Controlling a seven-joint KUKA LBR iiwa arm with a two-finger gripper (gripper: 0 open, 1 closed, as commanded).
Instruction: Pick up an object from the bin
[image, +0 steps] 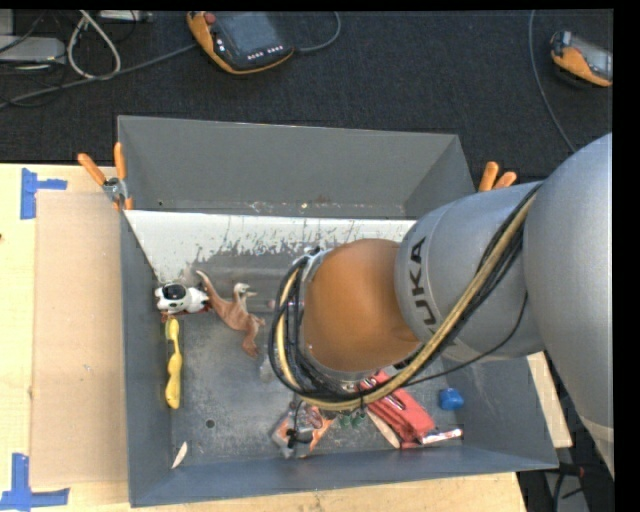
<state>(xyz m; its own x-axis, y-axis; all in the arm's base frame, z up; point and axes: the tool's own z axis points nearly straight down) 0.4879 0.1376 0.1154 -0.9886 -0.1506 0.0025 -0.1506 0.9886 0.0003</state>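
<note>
Grey bin (145, 400), red object (410, 418) partly hidden

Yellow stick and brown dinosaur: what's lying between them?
Nothing; in the camera view only bare grey bin floor separates the yellow stick from the brown dinosaur.

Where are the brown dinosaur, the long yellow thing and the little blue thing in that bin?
brown toy dinosaur (236, 316), camera view, on its body.
long yellow thing (173, 368), camera view, on its middle.
small blue thing (452, 399), camera view, on its top.
</note>
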